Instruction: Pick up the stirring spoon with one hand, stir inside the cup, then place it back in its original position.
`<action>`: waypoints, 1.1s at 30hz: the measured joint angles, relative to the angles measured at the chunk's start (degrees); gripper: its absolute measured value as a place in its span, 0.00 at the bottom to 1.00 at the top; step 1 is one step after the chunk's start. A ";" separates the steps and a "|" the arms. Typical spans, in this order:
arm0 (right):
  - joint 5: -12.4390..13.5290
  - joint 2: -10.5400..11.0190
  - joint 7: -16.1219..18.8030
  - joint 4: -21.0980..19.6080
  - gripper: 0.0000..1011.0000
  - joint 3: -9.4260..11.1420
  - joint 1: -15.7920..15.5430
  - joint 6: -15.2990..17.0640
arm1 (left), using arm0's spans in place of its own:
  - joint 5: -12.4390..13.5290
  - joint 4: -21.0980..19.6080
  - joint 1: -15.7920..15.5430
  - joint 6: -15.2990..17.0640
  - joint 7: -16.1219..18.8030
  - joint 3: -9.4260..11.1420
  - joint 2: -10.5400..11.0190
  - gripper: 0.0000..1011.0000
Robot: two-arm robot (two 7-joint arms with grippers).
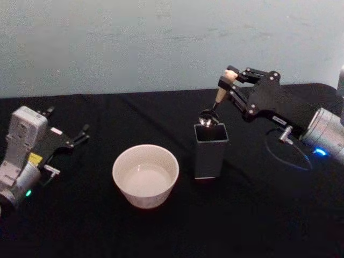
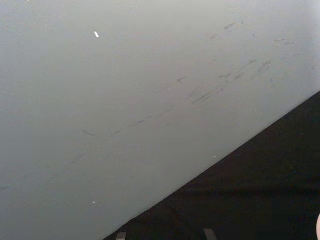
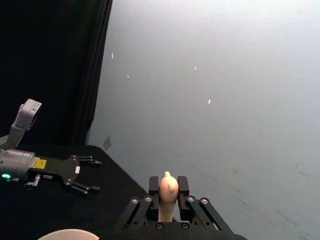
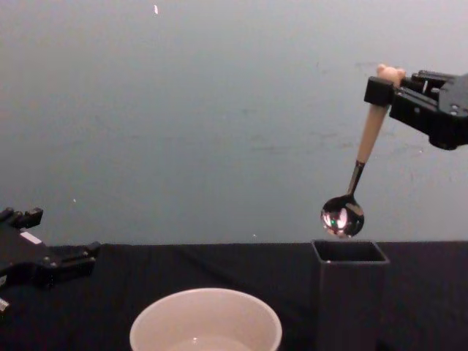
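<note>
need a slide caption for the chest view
Right tool holds the stirring spoon by its bear-topped handle, bowl just above the dark grey holder beside the cream cup; left tool parked at left.

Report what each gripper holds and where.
Right gripper clamps the slim bear-topped beige-handled metal spoon at its handle's top; left gripper, open, holds nothing.

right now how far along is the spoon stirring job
Done: the right gripper grips the stirring spoon by its bear-head end, clear of the dark grey holder. In hand: its bowl hangs just above the holder's mouth, not over the cup. Left: whether stirring happened cannot be told; the spoon must yet go into the holder. The left gripper lies open, idle, far left.
</note>
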 joint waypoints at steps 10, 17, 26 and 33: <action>0.03 0.36 -0.09 -0.56 0.21 0.27 -0.99 0.70 | 0.00 0.00 0.00 0.00 0.00 0.00 0.00 0.99; 0.14 0.48 -0.25 -0.78 0.21 0.30 -1.47 1.35 | 0.00 0.00 0.00 0.00 0.00 0.00 0.00 0.99; 0.12 0.39 -0.38 -0.42 0.21 0.23 -1.55 1.65 | 0.00 0.00 0.00 0.00 0.00 0.00 0.00 0.99; -0.13 0.03 -0.49 0.48 0.21 0.00 -1.24 1.68 | 0.00 0.00 0.01 0.00 0.00 0.00 0.00 0.99</action>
